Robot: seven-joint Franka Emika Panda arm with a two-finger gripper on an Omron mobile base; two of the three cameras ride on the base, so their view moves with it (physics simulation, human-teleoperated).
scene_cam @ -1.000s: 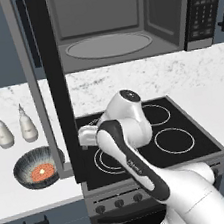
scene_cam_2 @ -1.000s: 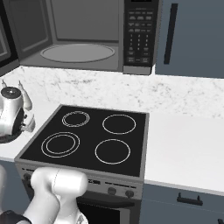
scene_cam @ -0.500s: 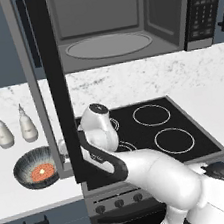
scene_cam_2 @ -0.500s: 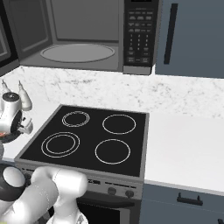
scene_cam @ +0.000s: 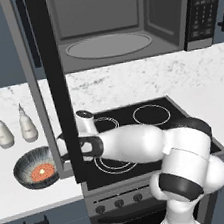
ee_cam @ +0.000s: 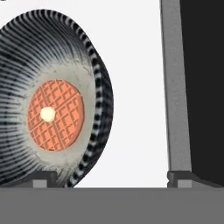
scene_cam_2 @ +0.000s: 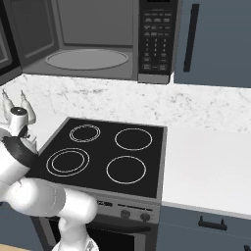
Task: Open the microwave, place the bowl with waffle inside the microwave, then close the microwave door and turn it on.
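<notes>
White marble counter [scene_cam: 25,197] beside black stovetop [scene_cam: 137,130]

The bowl [ee_cam: 65,57] looks glazed, streaked dark and white, pale inside — the waffle [ee_cam: 55,114] rough with a grid. The table [scene_cam: 130,81] is smooth speckled marble. The microwave [scene_cam: 107,29] has a matt grey cavity; the microwave door [scene_cam: 55,91] — black frame, steel-grey edge. The stovetop [scene_cam_2: 112,152] is glossy black.

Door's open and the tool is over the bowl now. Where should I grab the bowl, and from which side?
Take the bowl by its rim, from above, one finger inside the wall and one outside. It sits upright on the counter with the waffle flat in the middle, so the rim is free. Probably pick the rim side nearest the open microwave door.
</notes>
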